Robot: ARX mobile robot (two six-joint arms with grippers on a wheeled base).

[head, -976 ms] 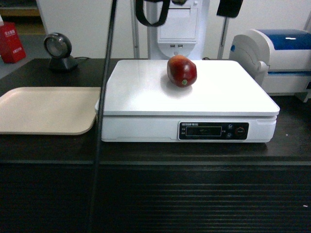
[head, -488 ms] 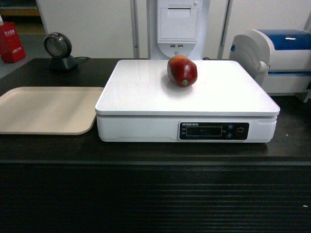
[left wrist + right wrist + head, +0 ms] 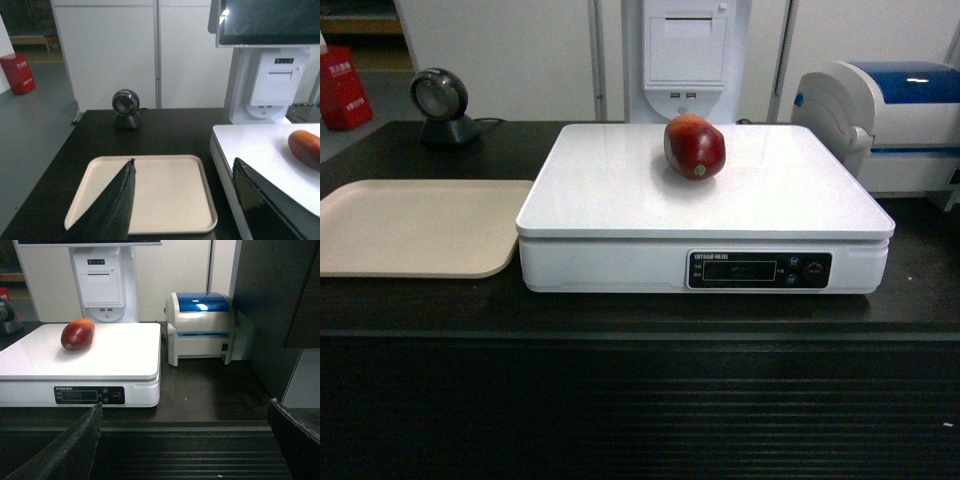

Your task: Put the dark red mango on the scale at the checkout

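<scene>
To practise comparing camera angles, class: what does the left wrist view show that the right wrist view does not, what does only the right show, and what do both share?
Only the left wrist view shows the whole beige tray and the whole round scanner behind it. Only the right wrist view shows the white-and-blue printer and the scale's black display panel. Both show the dark red mango lying on the white scale, the black checkout and the receipt printer stand.

The dark arm parts and cable, apparently the robot's, have left the head view.
</scene>
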